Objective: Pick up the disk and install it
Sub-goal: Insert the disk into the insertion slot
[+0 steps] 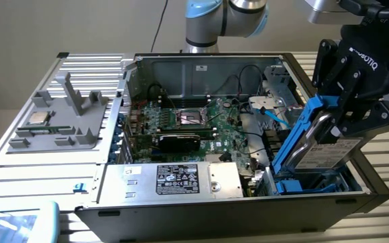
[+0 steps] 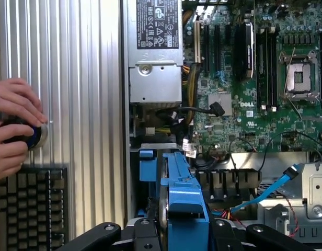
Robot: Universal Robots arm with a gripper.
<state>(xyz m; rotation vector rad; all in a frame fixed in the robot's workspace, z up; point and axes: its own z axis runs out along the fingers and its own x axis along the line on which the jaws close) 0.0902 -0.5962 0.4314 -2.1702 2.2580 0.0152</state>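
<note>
Disk (image 1: 326, 152) clamped in my claw (image 1: 354, 115), tilted over the bay (image 1: 311, 185) at exterior view's right. Risk: tilt could snag it on bay rail or blue cable (image 1: 275, 119) & jam; grip prob. edge-only, might slip.

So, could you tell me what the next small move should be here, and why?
Probably ease the disk a little further down along its own slant: the fingers grip it tilted, and its lower end looks to be just at the mouth of the blue bay, not seated.
</note>
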